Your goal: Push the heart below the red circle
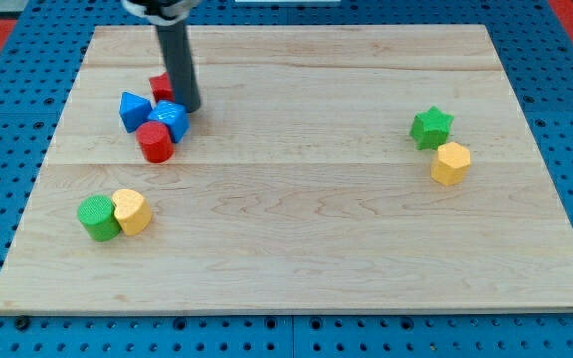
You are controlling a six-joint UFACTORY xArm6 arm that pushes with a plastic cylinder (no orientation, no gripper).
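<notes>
The yellow heart [133, 211] lies at the view's lower left, touching a green round block [96, 218] on its left. The red circle [155, 142] sits higher up, in a cluster with a blue block [171, 118] just above it, a blue triangular block [133, 109] to the upper left, and a red block [160, 86] partly hidden behind the rod. My tip [190, 108] rests on the board at the right edge of that cluster, against the blue block, well above and right of the heart.
A green star [431, 128] and a yellow hexagonal block [451, 164] sit close together at the view's right. The wooden board [306, 249] lies on a blue pegboard surface.
</notes>
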